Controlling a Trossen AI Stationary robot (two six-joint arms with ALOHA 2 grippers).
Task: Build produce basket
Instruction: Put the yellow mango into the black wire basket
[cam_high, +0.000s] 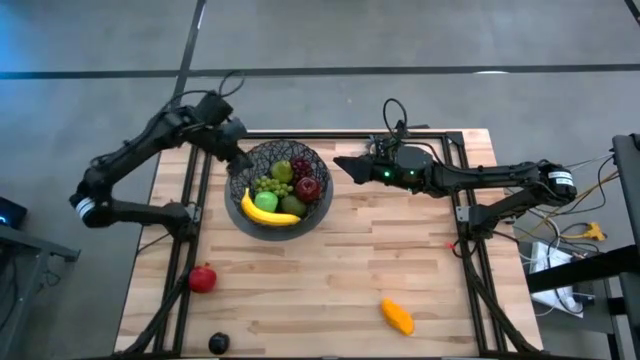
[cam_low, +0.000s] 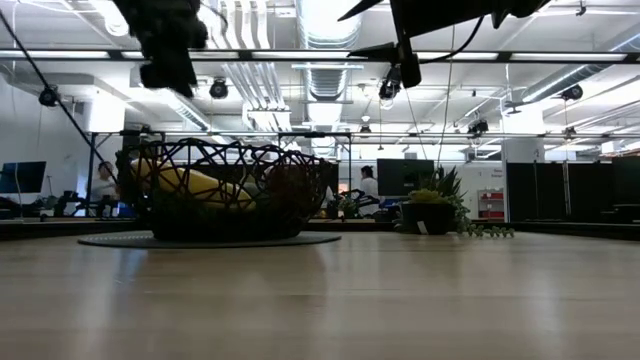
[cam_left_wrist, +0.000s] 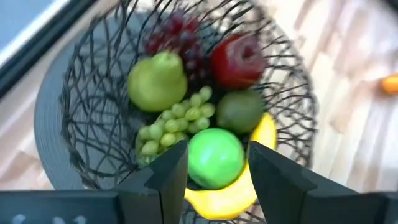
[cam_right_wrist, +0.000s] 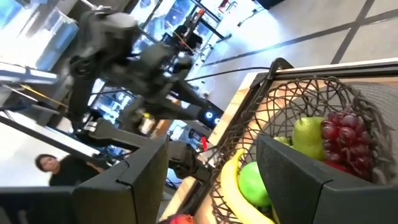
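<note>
The dark wire basket stands on a flat grey disc at the table's far left. In it lie a yellow banana, a green apple, green grapes, a green pear, purple grapes, a red apple and an avocado. My left gripper hovers open above the basket's far-left rim, clear of the green apple that shows between its fingers. My right gripper hangs open and level, right of the basket, with nothing between its fingers.
A second red apple lies near the left edge of the table. A dark plum lies at the near-left corner, and an orange piece near the front right. A small spiky plant stands on the far side of the table. Bare wood lies between them.
</note>
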